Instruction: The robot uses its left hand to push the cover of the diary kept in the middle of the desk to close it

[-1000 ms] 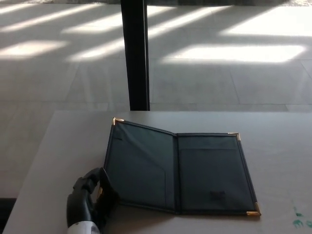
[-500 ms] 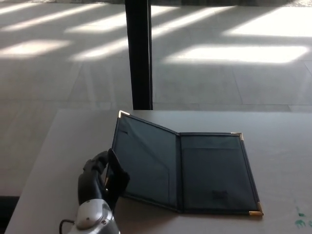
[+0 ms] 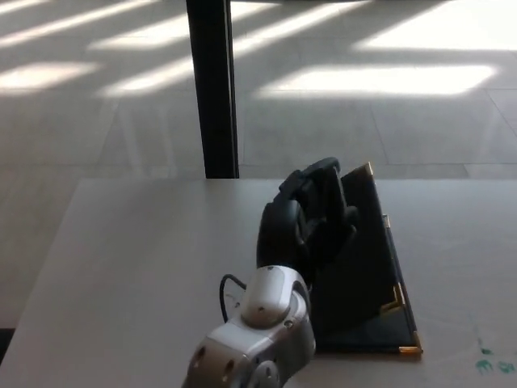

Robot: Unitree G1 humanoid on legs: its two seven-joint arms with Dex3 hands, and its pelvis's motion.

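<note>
Nearest the camera, the robot's silver-white left forearm [image 3: 254, 335] rises from the bottom edge over the pale bench [image 3: 137, 267], with a thin black cable looping at the wrist. Beyond it the black left hand [image 3: 311, 214] presses flat against the outer face of the diary's cover [image 3: 359, 242], fingers [image 3: 319, 171] curled loosely over the upper part of the cover and not gripping anything; they are spread against it rather than clenched. The dark diary [image 3: 367, 267] lies right of the bench's middle, its cover tilted steeply toward the right over the lower half, which stays flat on the bench with brass corners showing at its near right edge. Small green marks [image 3: 493, 364] sit on the bench at the near right. Farther off, a black post [image 3: 212, 89] stands behind the bench on a sunlit tiled floor [image 3: 388, 81].
</note>
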